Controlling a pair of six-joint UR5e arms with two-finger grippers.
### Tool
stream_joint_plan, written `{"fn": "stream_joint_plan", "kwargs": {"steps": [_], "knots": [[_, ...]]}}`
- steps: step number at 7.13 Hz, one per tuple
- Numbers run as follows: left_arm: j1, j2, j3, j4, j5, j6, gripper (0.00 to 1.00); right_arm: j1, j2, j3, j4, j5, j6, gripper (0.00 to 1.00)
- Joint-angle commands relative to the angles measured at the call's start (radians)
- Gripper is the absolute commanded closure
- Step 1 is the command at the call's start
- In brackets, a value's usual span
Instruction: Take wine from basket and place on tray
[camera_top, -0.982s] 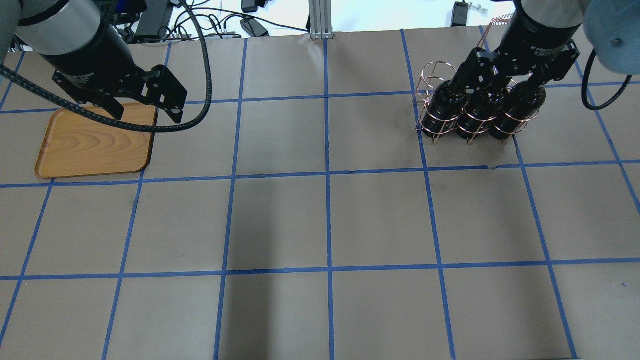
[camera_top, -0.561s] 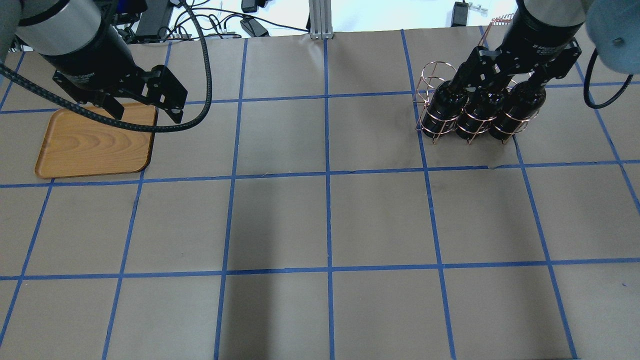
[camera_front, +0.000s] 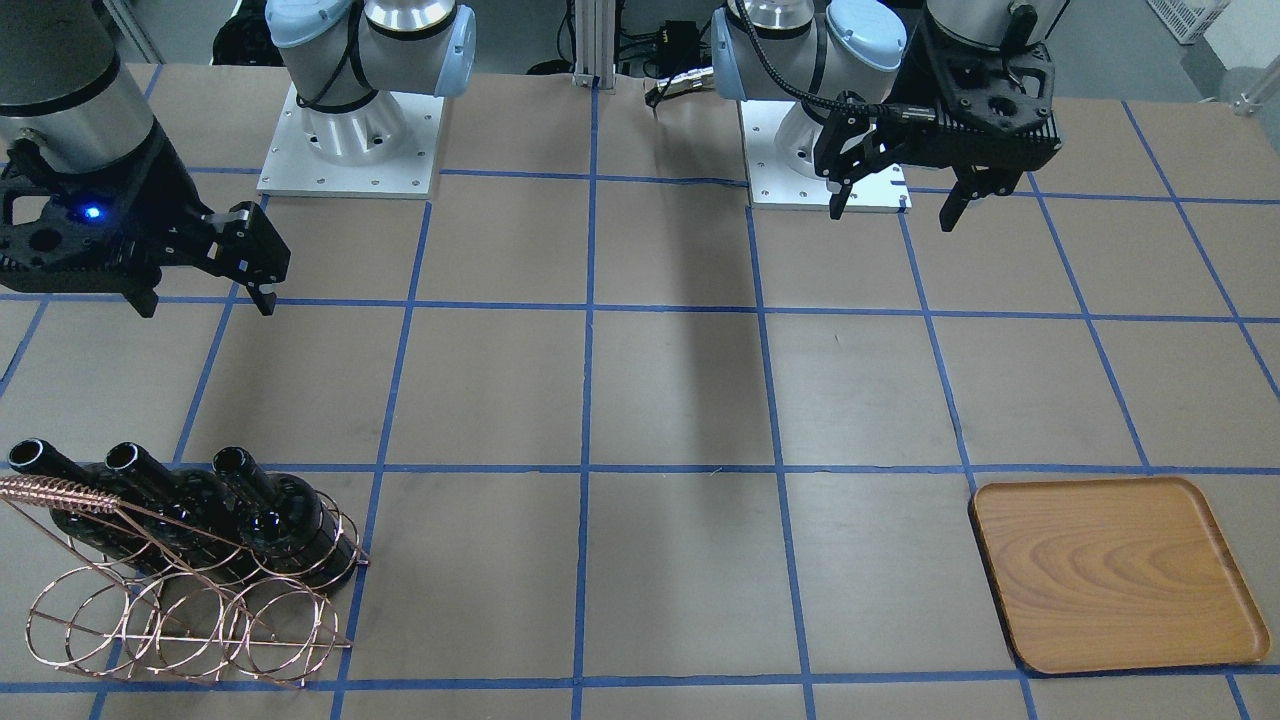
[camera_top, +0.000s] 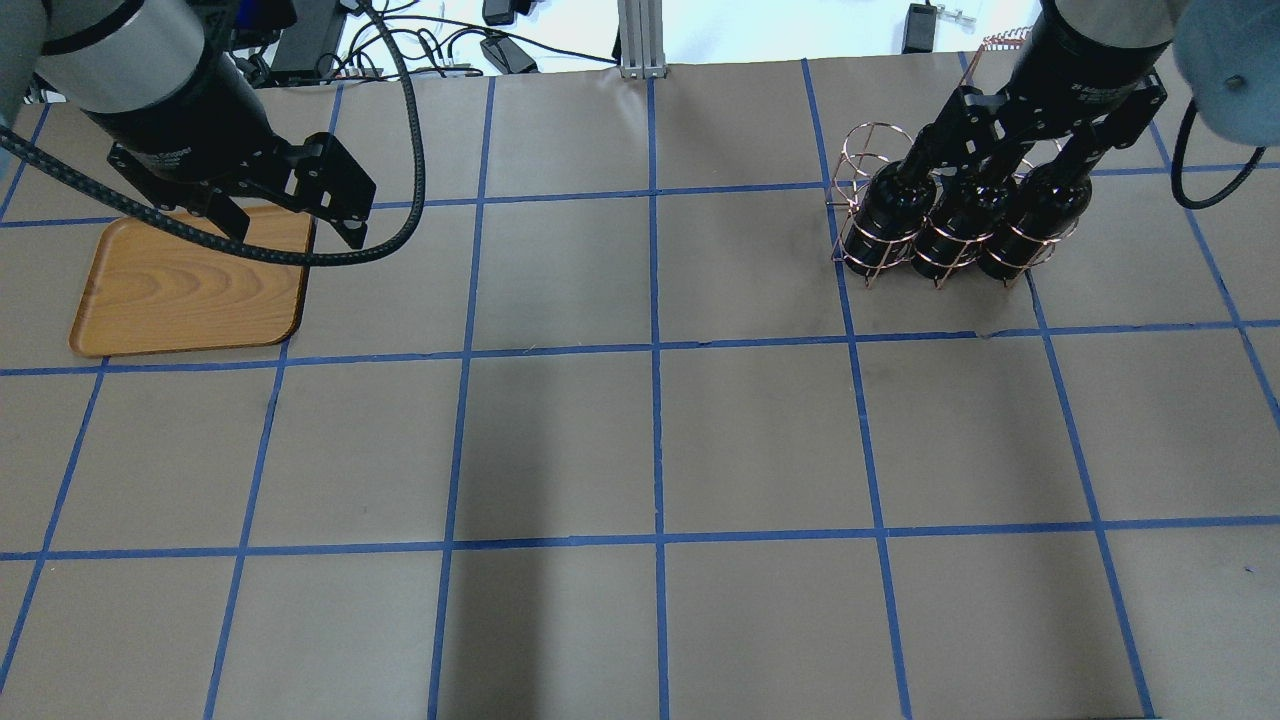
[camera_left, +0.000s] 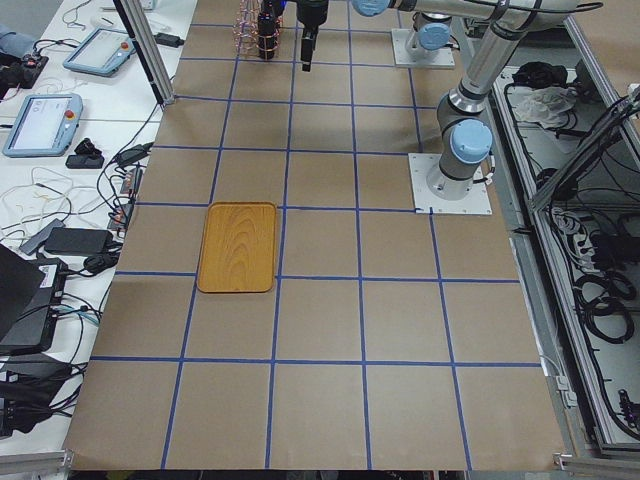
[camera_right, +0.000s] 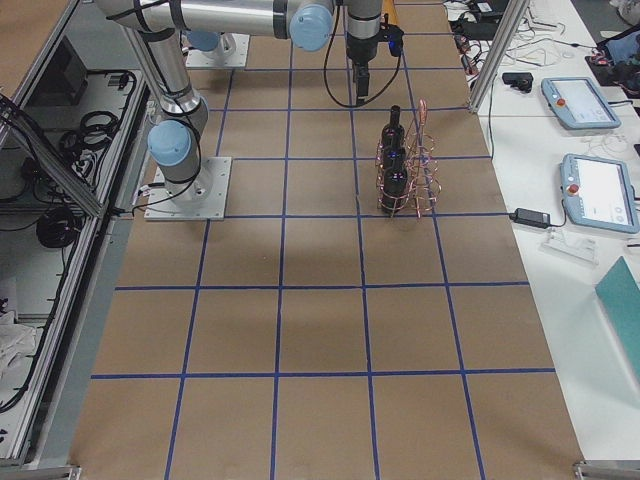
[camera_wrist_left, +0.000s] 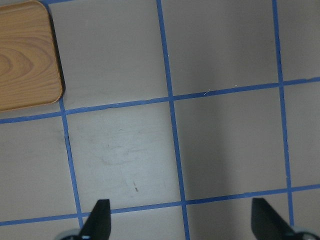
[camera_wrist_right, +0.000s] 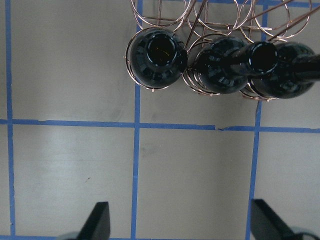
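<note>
The three glossy near-black glass wine bottles (camera_front: 270, 520) all stand in the rose-gold wire basket (camera_front: 180, 625). None is on the flat brown wooden tray (camera_front: 1110, 575), so every step remains. The right gripper (camera_front: 205, 298) hovers nearby, spread and empty, and the left gripper (camera_front: 893, 210) likewise. Basket and tray sit well apart; the brown taped table (camera_front: 680, 400) between them gives wide room.

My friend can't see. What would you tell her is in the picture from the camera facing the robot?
Three dark wine bottles stand in a copper wire basket at lower left; a wooden tray lies at lower right. Farther back, the right gripper and left gripper hang open above the table, holding nothing.
</note>
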Motion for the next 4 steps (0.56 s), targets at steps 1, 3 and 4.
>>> {"fn": "stream_joint_plan", "kwargs": {"steps": [1, 3, 4], "knots": [[0.0, 0.004, 0.0, 0.0, 0.0, 0.002, 0.0, -0.014, 0.042, 0.001, -0.115, -0.017, -0.093, 0.0], [0.0, 0.007, 0.0, 0.0, 0.0, 0.003, 0.0, -0.072, 0.082, 0.002, -0.127, -0.002, -0.209, 0.0], [0.0, 0.005, 0.0, -0.002, 0.0, 0.003, 0.0, -0.087, 0.106, 0.002, -0.162, 0.001, -0.214, 0.0]]}}
